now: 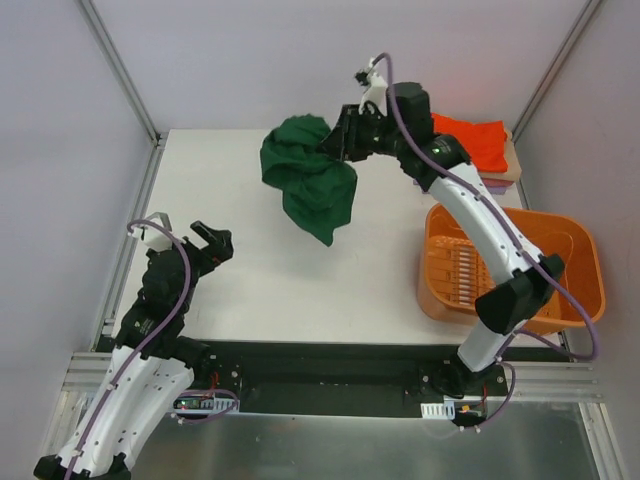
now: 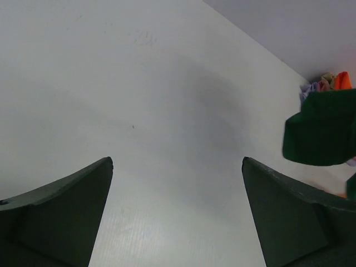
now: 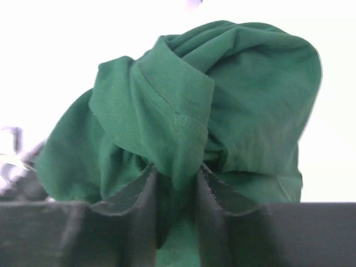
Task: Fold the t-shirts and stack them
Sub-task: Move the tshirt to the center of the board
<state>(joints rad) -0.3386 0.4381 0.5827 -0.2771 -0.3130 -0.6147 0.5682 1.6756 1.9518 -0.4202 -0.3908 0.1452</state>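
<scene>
Right gripper point(image 3: 175, 173) jaws stand narrowly apart with a fold of the dark green t-shirt point(image 3: 233, 83) pinched between them, the bunched cloth hanging from it over the far middle of the table point(image 1: 300, 290), well apart from the wide-open left gripper point(image 1: 213, 238).

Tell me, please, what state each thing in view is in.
green t-shirt: bunched, pinched by the right gripper.
right gripper: closed on the green t-shirt.
left gripper: open, empty.
orange t-shirt: folded, lying flat.
basket: upright, nothing visible inside.
</scene>
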